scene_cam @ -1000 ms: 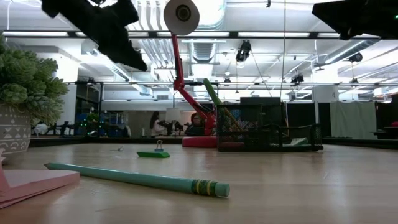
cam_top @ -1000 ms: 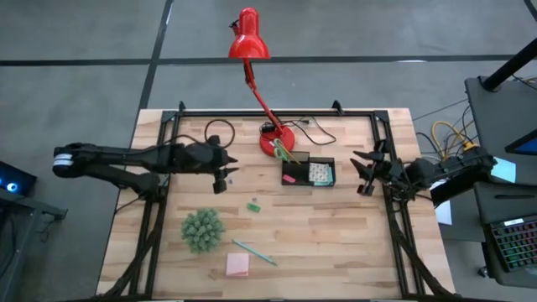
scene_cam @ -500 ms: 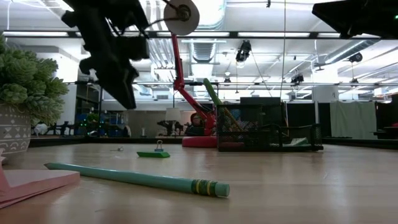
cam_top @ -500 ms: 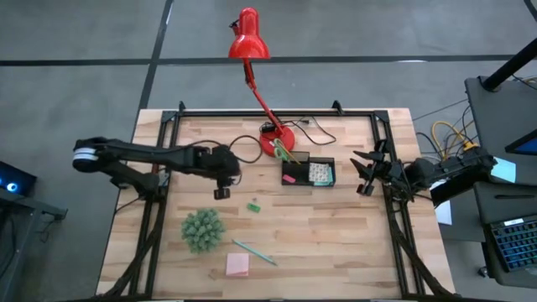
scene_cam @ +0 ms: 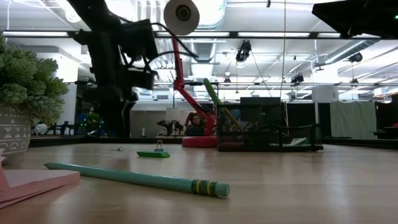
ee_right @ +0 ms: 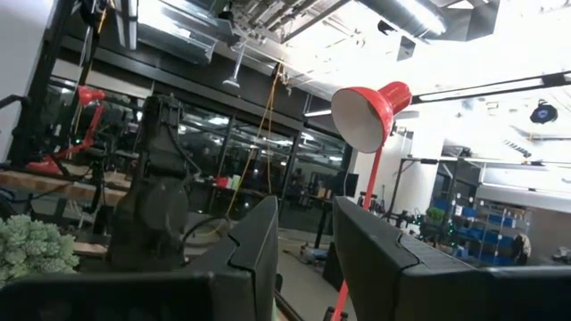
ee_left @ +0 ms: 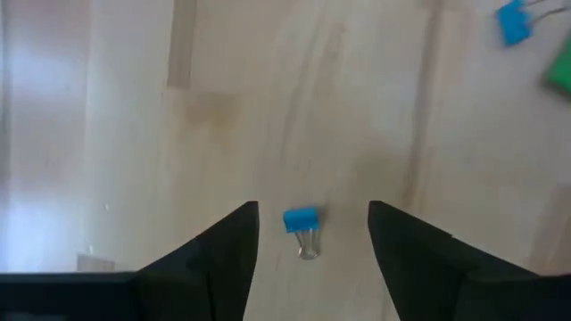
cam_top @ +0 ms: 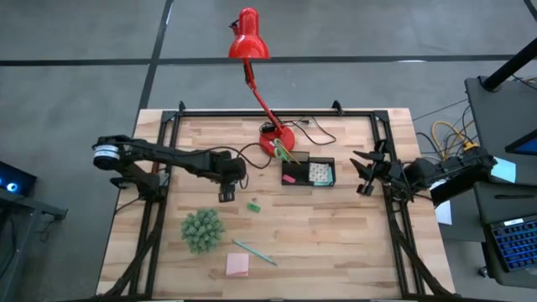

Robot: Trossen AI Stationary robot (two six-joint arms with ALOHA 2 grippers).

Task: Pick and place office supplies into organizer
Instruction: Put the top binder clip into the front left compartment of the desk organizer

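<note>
We see a butcher-block desk (cam_top: 336,243) of pale wooden strips. The left pincer (ee_left: 312,239) hangs over the desk's middle-left with its dark, wedge-shaped fingers (ee_left: 221,254) spread, a small blue binder clip (ee_left: 302,220) with wire loops lying on the wood between them, untouched. A second blue clip (ee_left: 511,21) and a green eraser (cam_top: 253,206) lie near it. The right pincer (cam_top: 364,172) waits at the right edge; its blunt black fingers (ee_right: 259,245) stand a narrow gap apart and hold nothing. The black mesh organizer (cam_top: 308,172) sits toward the far edge, right of centre, beside the glossy red lamp (cam_top: 262,92) base, holding green-handled scissors (cam_top: 284,152) and square pads. Near the front edge lie a slim teal pencil (scene_cam: 134,177) with a metal band, a pink sticky pad (cam_top: 237,266), and a green potted plant. No writing is readable.
</note>
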